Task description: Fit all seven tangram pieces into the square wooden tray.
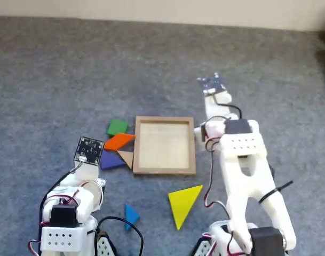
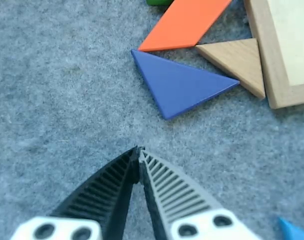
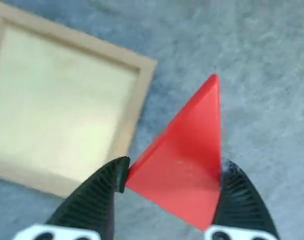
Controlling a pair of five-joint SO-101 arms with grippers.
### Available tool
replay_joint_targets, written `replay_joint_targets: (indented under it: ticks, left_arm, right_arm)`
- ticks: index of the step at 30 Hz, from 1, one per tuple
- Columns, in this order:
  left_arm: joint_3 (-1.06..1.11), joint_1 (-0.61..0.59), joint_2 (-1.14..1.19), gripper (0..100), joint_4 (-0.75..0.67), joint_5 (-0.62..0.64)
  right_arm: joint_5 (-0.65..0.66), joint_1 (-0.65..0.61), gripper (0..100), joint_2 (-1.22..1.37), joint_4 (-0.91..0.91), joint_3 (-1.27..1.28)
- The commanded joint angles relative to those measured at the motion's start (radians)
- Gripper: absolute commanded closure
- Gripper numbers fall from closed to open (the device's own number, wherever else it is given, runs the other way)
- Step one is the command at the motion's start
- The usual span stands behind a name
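The square wooden tray lies mid-table with nothing inside it. My right gripper is shut on a red triangle, held just beside the tray's rim at a corner. My left gripper is shut and holds nothing, a short way over the carpet from a dark blue triangle. An orange parallelogram and a wooden triangle lie against that triangle, the wooden one touching the tray edge. A green piece sits beyond the orange one.
A yellow triangle lies on the carpet in front of the tray, between the two arm bases. A small light blue triangle rests beside the left arm's base. Open grey carpet stretches behind the tray.
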Motion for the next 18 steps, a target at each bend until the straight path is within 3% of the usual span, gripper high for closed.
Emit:
replay_joint_targets:
  ticks: [1, 8, 18]
  left_arm:
    - [0.022, 0.012, -0.019, 99, 0.003, -0.008]
    - [0.022, 0.012, -0.019, 99, 0.003, -0.008]
    - [0.022, 0.012, -0.019, 99, 0.003, -0.008]
  right_arm:
    - [-0.081, -0.105, 85.1, -0.070, 0.077, -0.028]
    - [-0.183, -0.265, 85.1, -0.061, 0.064, -0.030]
    - [-0.385, -0.375, 85.1, -0.058, -0.099, -0.030]
